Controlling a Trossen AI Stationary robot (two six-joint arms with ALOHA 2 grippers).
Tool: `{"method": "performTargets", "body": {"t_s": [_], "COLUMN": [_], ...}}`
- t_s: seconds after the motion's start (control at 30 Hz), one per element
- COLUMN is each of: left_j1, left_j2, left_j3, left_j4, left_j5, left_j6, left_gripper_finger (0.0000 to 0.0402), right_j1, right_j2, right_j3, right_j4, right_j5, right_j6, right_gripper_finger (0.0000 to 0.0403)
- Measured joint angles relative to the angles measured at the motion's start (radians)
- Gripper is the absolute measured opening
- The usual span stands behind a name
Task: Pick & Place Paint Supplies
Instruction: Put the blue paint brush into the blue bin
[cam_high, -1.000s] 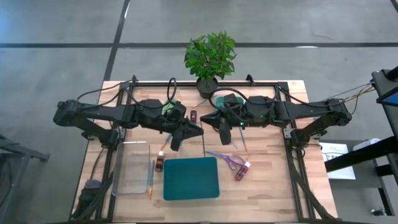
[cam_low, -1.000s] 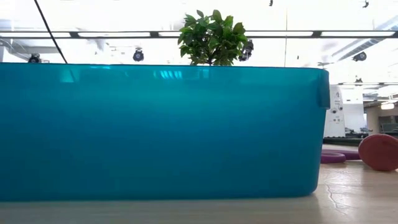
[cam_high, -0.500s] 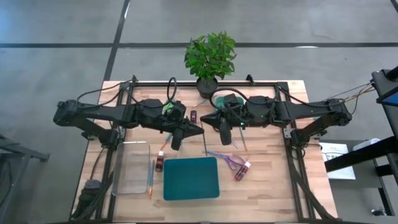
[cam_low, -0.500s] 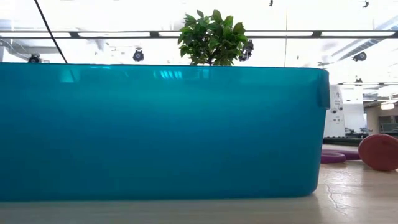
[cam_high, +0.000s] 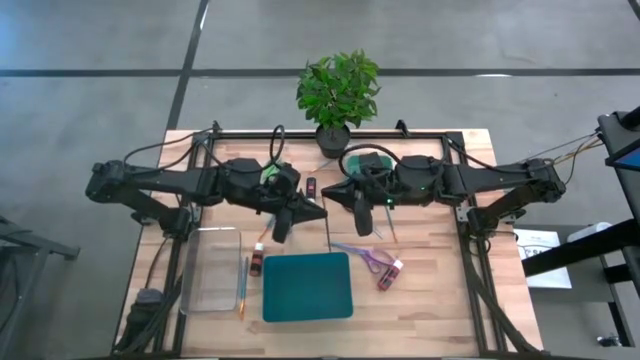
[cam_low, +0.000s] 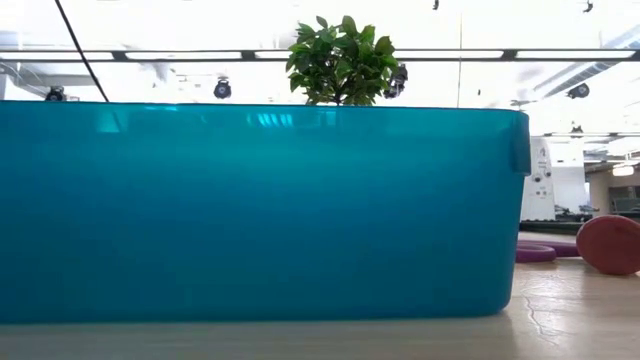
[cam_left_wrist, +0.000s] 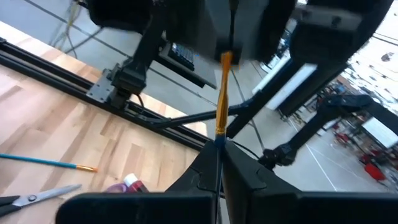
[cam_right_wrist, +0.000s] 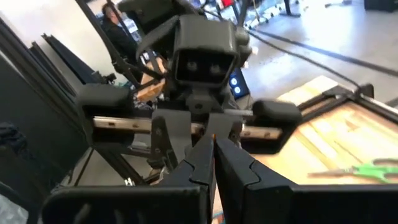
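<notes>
Over the middle of the bench (cam_high: 430, 300) the two arms meet tip to tip. The left gripper (cam_high: 322, 211) has its fingers pinched on an orange-handled brush (cam_left_wrist: 220, 102), which runs out from between them toward the other arm; in the high view this brush shows as a thin line. The right gripper (cam_high: 334, 195) faces it, just beside it, fingers pressed together, and the right wrist view shows a bit of orange at their tip; whether they also grip the brush cannot be told. Toward the bench's near edge sits a teal bin (cam_high: 307, 286), which fills most of the low view (cam_low: 260, 210). Left of it lies a clear tray (cam_high: 211, 269), and along that tray's right side lies a second brush (cam_high: 243, 286) with an orange handle. A dark red paint bottle (cam_high: 257, 262) stands or lies between that brush and the bin's upper left corner. Right of the bin are purple scissors (cam_high: 366, 256) and, touching or just beside them, a pinkish bottle (cam_high: 390, 274). Another thin brush (cam_high: 391, 225) lies right of centre, under the right arm. A small dark bottle (cam_high: 312, 186) shows between the arms, nearer the far edge. A potted plant (cam_high: 338, 92) stands at the middle of the far edge.
</notes>
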Motion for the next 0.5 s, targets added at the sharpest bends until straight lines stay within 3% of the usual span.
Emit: {"method": "performTargets", "body": {"t_s": [0.3, 0.5], "left_j1": [-0.003, -0.005], "left_j2": [0.0, 0.0], "left_j3": [0.0, 0.0], "left_j4": [-0.005, -0.044], "left_j5": [0.025, 0.098], "left_j6": [0.0, 0.0], "left_gripper_finger": [0.0006, 0.0006], "right_j1": [-0.002, -0.002], "right_j2": [-0.003, -0.004], "right_j3": [0.0, 0.0], "right_j4": [0.006, 0.004], "right_j5": [-0.009, 0.029], "right_j6": [0.017, -0.001], "right_gripper_finger": [0.0011, 0.006]}}
